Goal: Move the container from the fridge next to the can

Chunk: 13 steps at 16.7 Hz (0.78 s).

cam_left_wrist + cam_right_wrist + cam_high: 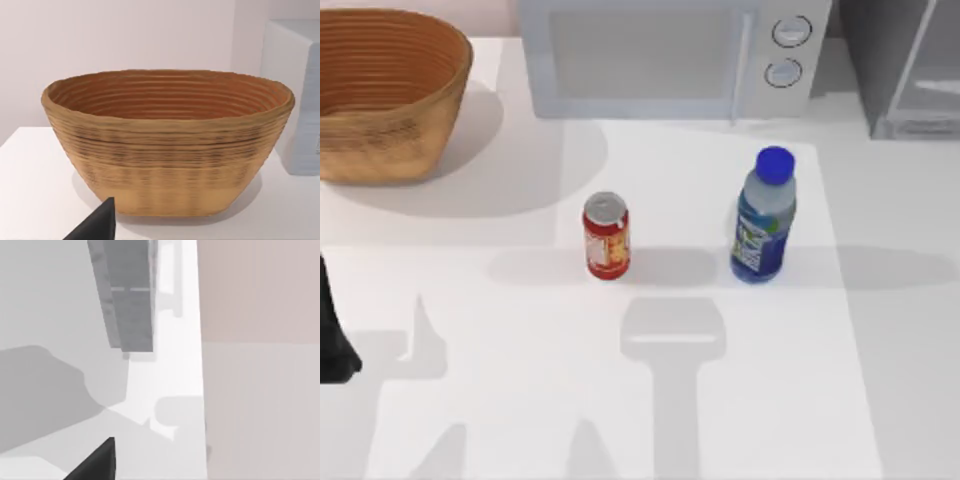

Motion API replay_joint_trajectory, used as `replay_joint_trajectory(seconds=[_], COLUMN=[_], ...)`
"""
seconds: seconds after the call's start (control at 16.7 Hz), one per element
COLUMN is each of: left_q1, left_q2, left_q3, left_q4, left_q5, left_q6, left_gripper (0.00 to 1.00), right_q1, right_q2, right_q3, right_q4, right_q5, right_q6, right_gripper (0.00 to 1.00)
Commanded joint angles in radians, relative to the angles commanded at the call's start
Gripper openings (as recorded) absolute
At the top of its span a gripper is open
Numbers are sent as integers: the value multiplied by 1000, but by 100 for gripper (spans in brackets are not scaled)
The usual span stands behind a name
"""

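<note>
The container (763,217), a clear bottle with a blue cap and a blue-and-green label, stands upright on the white table, right of centre. The small red can (606,236) stands upright about a bottle's height to its left, apart from it. The grey fridge (910,70) sits at the back right corner; its grey side (131,300) also appears in the right wrist view. A dark part of my left arm (334,340) rests at the table's left edge, far from both objects. A dark tip of my left gripper (97,225) faces the basket. A dark tip of my right gripper (97,462) hangs above the table near the fridge.
A woven basket (382,92) (167,145) stands at the back left. A white microwave (670,55) with two round knobs sits at the back centre; its side (300,100) is seen beside the basket. Arm shadows fall across the front of the table (520,400).
</note>
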Motion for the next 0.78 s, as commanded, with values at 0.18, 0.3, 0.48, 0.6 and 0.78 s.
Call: replay_joint_trajectory(seconds=[0.18,0.3,0.48,0.6,0.78], left_q1=[0,0,0,0,0], left_q2=[0,0,0,0,0], left_q3=[0,0,0,0,0], left_q4=[0,0,0,0,0], left_q5=[0,0,0,0,0], left_q6=[0,0,0,0,0], left_gripper=[100,100,100,100,100], right_q1=[-6,-3,14,53,147], right_q2=[7,4,10,15,19], right_q3=[2,-2,-3,-4,-1], right_q4=[2,1,21,74,206], right_q5=[-4,-2,1,6,23], right_q6=[-6,-5,23,84,239], right_gripper=[100,100,100,100,100])
